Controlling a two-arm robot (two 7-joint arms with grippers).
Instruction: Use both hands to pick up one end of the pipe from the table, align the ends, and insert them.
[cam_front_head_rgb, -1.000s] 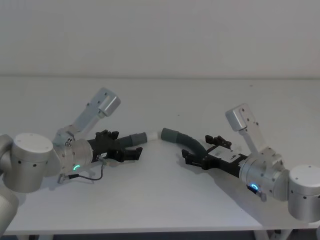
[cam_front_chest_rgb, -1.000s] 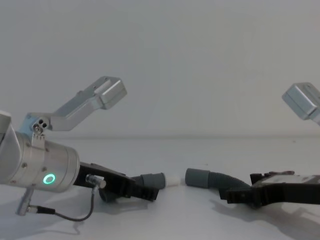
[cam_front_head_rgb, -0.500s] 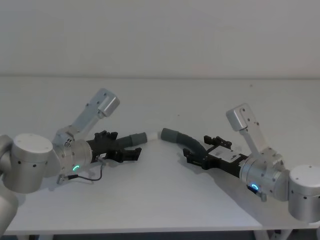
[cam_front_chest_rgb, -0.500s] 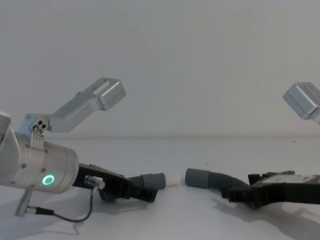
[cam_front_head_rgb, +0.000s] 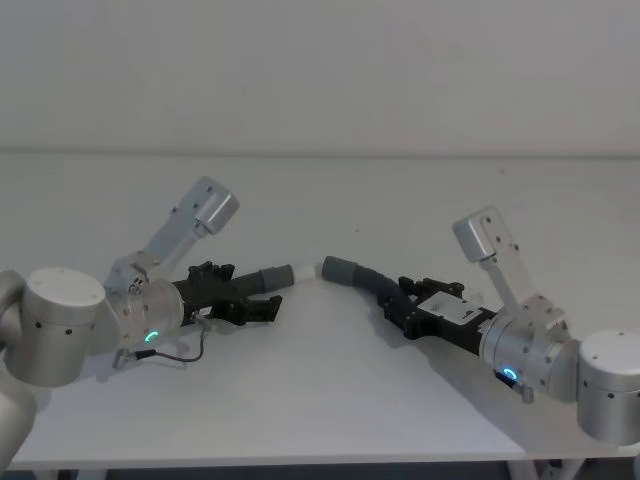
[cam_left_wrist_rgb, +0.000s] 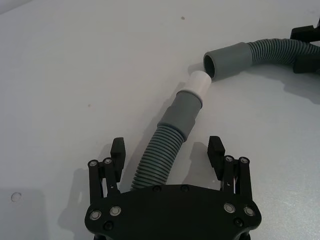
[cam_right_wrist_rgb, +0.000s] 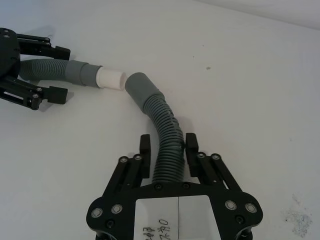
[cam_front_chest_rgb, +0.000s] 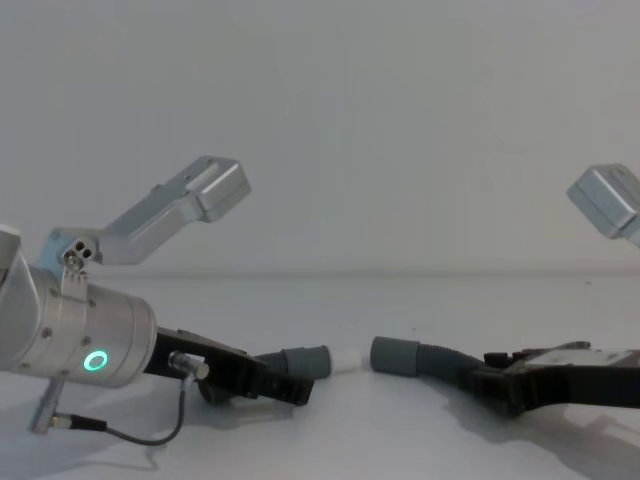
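Grasping step: my right claw (cam_right_wrist_rgb: 167, 141) pinches the longer hose (cam_right_wrist_rgb: 160, 115), my left claw (cam_left_wrist_rgb: 166, 146) straddles the white-tipped hose (cam_left_wrist_rgb: 182, 110) wide open; next, I judge, it must close.

The ribbed pipe (cam_right_wrist_rgb: 166, 134) is dark grey, cuffs (cam_left_wrist_rgb: 181, 112) paler, tip (cam_left_wrist_rgb: 199, 83) white, table (cam_front_head_rgb: 330, 390) white, right arm's light (cam_front_head_rgb: 509, 376) seemingly blue.

Left gripper (cam_left_wrist_rgb: 166, 145) low over the table (cam_front_head_rgb: 330, 410), left of its centre — jaws spread wide, touching nothing. Right gripper (cam_right_wrist_rgb: 167, 141) low over the table's right half — fingers (cam_right_wrist_rgb: 190, 146) pinched on a ribbed hose piece (cam_right_wrist_rgb: 164, 122). Both forearms lie nearly flat, angled inward.
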